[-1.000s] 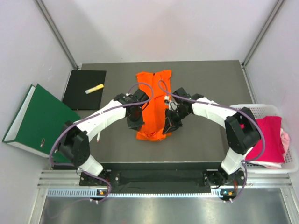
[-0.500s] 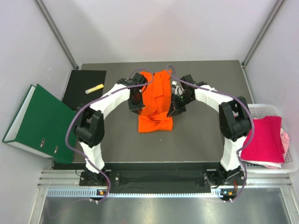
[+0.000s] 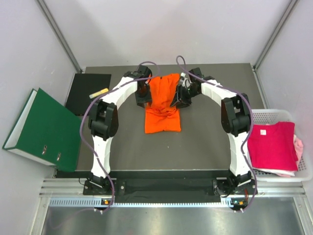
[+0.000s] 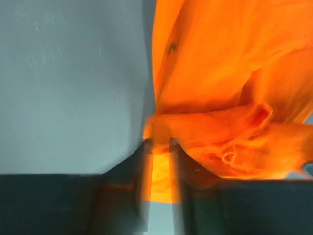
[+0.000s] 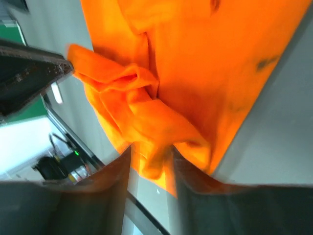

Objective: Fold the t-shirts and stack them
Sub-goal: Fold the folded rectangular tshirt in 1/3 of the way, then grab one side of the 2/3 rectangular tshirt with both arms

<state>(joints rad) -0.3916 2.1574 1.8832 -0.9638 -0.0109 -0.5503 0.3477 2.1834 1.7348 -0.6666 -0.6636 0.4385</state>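
The orange t-shirt (image 3: pixel 163 110) lies partly folded at the table's far middle, its doubled end at the front and the turned-over edge bunched across the middle. My left gripper (image 3: pixel 143 101) sits at the shirt's far left edge, and my right gripper (image 3: pixel 176 101) at its far right edge. Seen from the left wrist, my left gripper (image 4: pixel 160 143) has its jaws apart with orange cloth (image 4: pixel 220 98) loose in the gap. The right wrist view shows my right gripper (image 5: pixel 151 152) open too, a crumpled fold of cloth (image 5: pixel 146 122) between its fingers. The magenta t-shirt (image 3: pixel 271 147) lies over a pale pink t-shirt (image 3: pixel 297 147).
A white basket (image 3: pixel 274 113) at the right edge holds the magenta and pink shirts. A green binder (image 3: pixel 41 128) lies off the table's left side. Beside it a black pad (image 3: pixel 88 98) carries a yellow marker (image 3: pixel 99 92).
Both grippers carried the orange shirt's near end toward the far edge, folding only part of it over. Their jaws, shut on the cloth before, now stand apart.
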